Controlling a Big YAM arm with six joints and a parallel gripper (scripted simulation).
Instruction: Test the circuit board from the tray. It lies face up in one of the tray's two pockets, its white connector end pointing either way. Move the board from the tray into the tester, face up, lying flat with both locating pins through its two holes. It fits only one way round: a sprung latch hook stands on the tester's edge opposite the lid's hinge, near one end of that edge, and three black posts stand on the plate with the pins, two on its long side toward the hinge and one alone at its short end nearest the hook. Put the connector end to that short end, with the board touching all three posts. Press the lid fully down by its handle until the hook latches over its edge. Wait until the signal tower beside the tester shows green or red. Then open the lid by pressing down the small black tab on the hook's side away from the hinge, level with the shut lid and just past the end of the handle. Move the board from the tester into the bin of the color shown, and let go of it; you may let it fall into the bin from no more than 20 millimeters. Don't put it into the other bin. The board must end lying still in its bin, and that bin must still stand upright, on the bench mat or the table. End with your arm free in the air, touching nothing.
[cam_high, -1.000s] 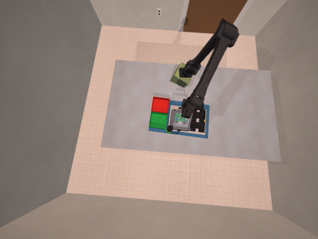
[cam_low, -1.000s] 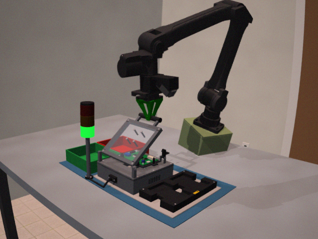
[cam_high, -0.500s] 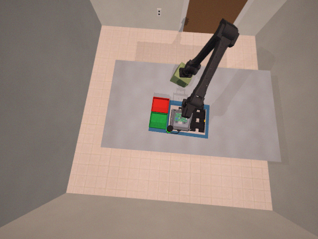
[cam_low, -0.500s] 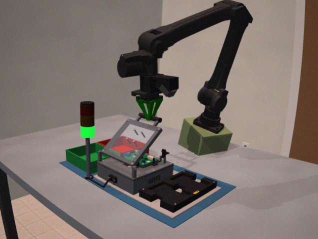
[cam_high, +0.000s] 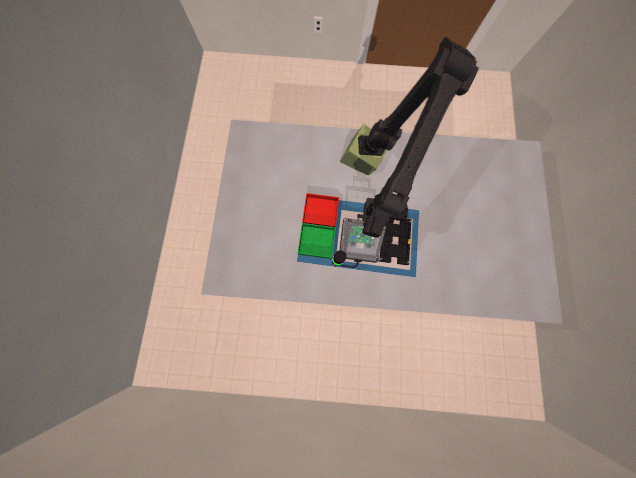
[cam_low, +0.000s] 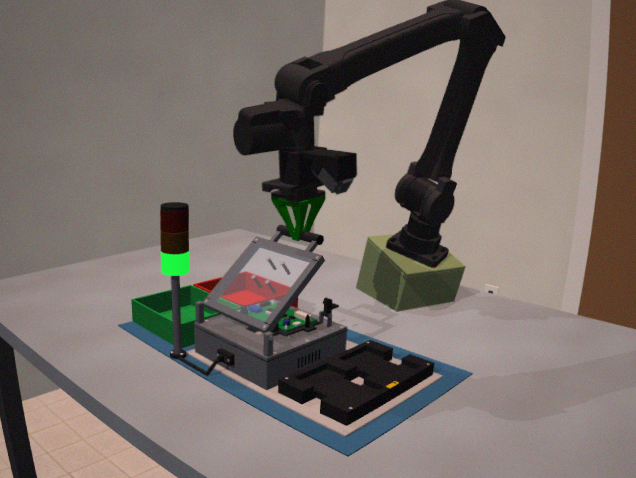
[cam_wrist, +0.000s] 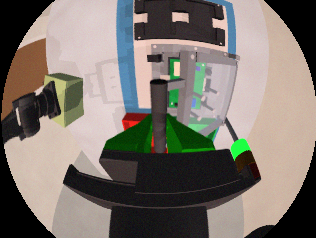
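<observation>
Your black six-joint arm (cam_low: 447, 97) arches up from its olive block base (cam_low: 411, 280), wrist pointing straight down over the grey tester box (cam_low: 267, 349). Its green-fingered claw (cam_low: 298, 232) is clamped on the black bar handle (cam_low: 314, 236) of the half-raised clear lid (cam_low: 267, 280). The green circuit board (cam_low: 287, 321) lies in the tester beneath it; the signal tower (cam_low: 174, 259) glows green.

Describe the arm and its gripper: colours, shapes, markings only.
The arm is matte black throughout, with boxy links and rounded joint housings, bolted by a black flange to an olive-green block pedestal. The gripper has bright green, tapered triangular fingers under a black body. No markings or loose cables are visible.
</observation>
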